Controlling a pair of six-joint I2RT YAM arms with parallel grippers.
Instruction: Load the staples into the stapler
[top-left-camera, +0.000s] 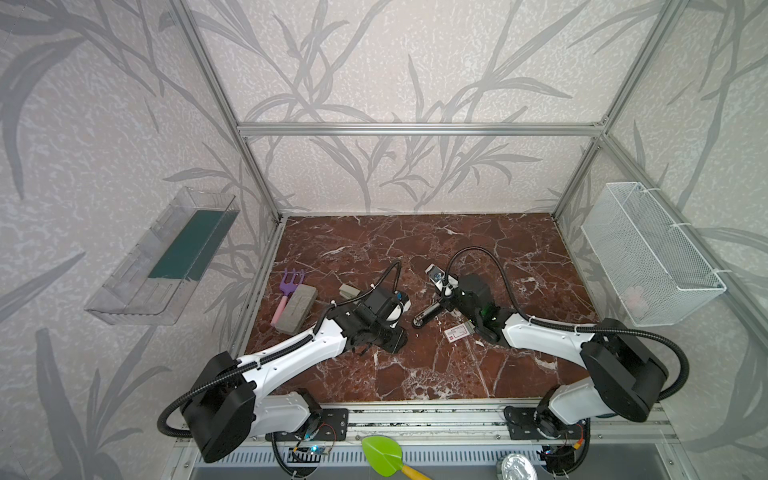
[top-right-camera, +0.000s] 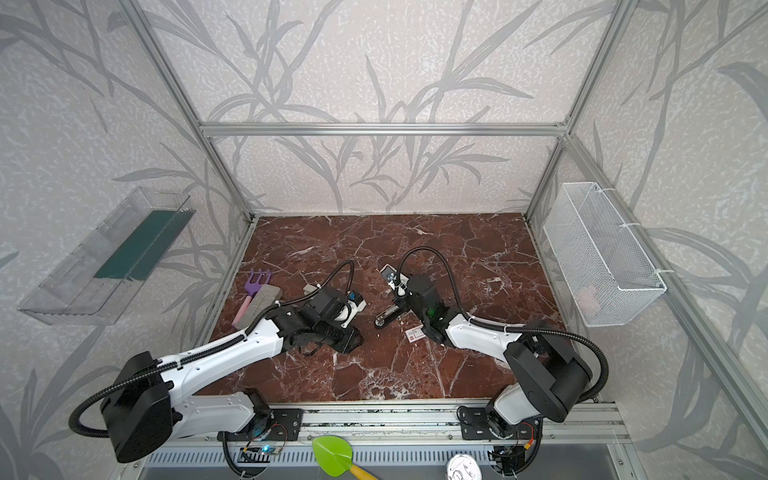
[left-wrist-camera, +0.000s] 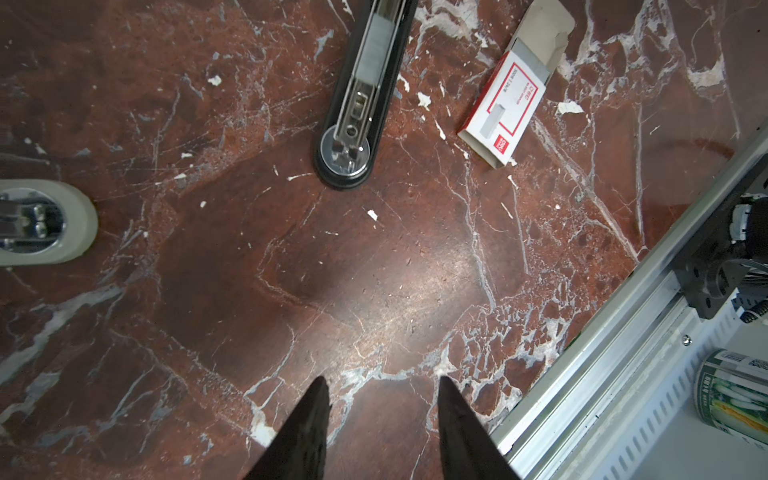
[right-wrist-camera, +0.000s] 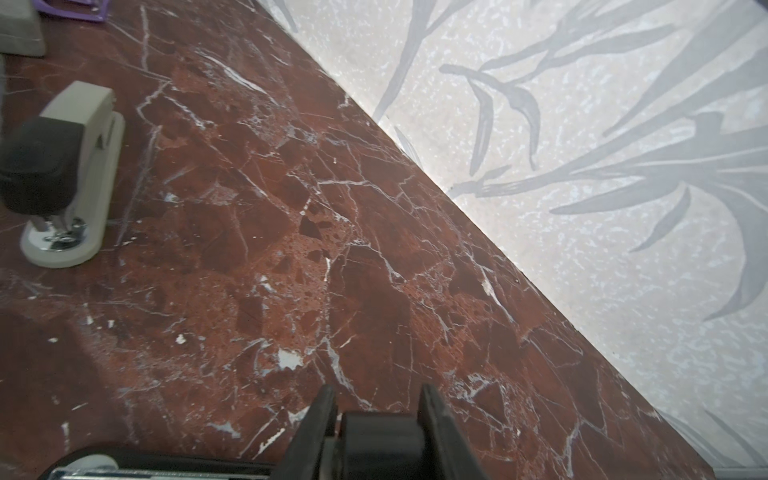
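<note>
Small white red-labelled cardboard staple box (left-wrist-camera: 505, 110): on red marble counter (left-wrist-camera: 374, 270), beside opened black metal stapler (left-wrist-camera: 365, 83), long axes near-parallel | left jaws: half-open, empty, box ahead | right jaws: clamped on stapler

Pale walls (top-left-camera: 374, 62) printed with grey leaves rise behind and beside the white-veined red-brown marble tabletop (top-left-camera: 415, 374), edged by aluminium bars (top-left-camera: 415, 129).
</note>
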